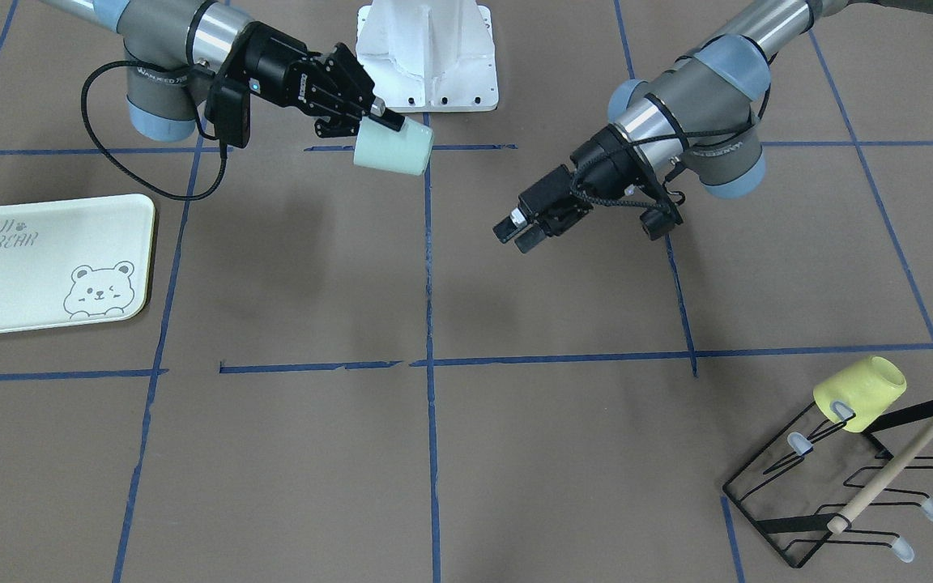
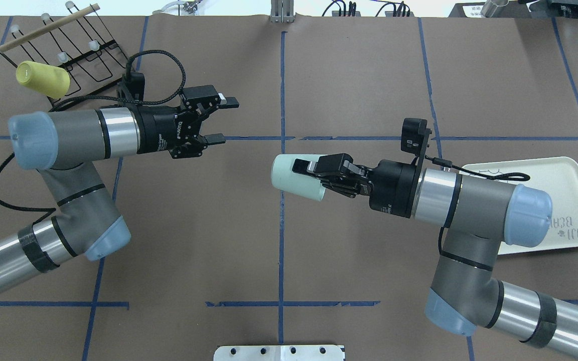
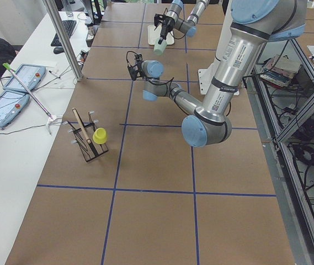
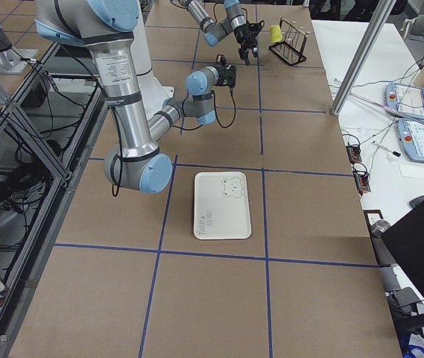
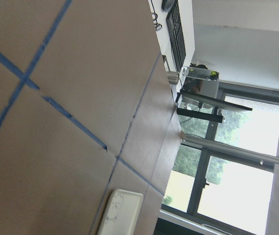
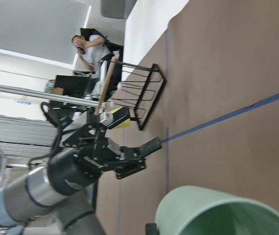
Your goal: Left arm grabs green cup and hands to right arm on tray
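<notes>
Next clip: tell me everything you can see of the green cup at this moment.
The green cup is small, pale mint, smooth and plastic-looking, slightly tapered, with no handle visible. It is held clear of the table, roughly on its side. Its closed base points towards the open left gripper, and its mouth faces the right wrist camera, which shows part of the green interior. The right gripper has its fingers clamped on the wall near the rim; nothing else touches it. It is near the table's centre line, apart from the tray.
</notes>
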`<state>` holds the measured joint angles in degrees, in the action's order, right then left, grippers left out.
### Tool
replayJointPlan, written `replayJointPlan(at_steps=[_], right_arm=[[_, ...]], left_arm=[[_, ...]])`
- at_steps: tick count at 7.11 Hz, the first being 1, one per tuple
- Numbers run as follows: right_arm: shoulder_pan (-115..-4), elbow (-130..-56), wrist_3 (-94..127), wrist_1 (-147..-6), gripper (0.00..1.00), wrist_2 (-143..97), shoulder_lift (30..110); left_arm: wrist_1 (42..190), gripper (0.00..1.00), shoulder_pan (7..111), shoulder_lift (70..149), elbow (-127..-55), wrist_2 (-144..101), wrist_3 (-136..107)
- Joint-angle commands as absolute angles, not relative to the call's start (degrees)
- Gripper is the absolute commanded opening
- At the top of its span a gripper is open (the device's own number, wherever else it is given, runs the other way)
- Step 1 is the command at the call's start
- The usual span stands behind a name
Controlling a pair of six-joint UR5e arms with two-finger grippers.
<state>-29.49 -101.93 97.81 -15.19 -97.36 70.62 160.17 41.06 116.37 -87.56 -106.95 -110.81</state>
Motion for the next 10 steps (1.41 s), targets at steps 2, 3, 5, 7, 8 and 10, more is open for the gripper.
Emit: replayJointPlan(at_steps=[2, 3, 5, 7, 8, 10], right_arm=[[-40.58, -104.4, 82.7, -47.71, 0.0, -112.21, 70.84], [-42.0, -107.29, 74.0, -59.73, 0.0, -112.58, 72.15], [-45.6, -117.19, 52.76, -89.49, 0.0, -112.59, 73.3], [-50.6, -121.81, 38.19, -94.22, 0.0, -113.46, 80.29], [-53.58, -121.73, 32.49, -94.22, 0.0, -114.95, 82.94], [-58.17, -121.29, 28.05, -87.86, 0.0, -119.43, 89.6]], left_arm=[[136.03, 1.0, 53.05, 113.4, -89.11, -119.95, -83.41], [128.48, 1.0, 54.83, 109.81, -92.34, -121.71, -70.53], [101.75, 1.0, 58.43, 102.25, -104.61, -122.26, -42.59], [82.42, 1.0, 63.86, 99.34, -110.64, -122.17, -19.09], [82.27, 1.0, 68.86, 94.88, -110.39, -122.78, -11.42], [82.53, 1.0, 79.75, 85.66, -109.25, -132.75, -2.06]])
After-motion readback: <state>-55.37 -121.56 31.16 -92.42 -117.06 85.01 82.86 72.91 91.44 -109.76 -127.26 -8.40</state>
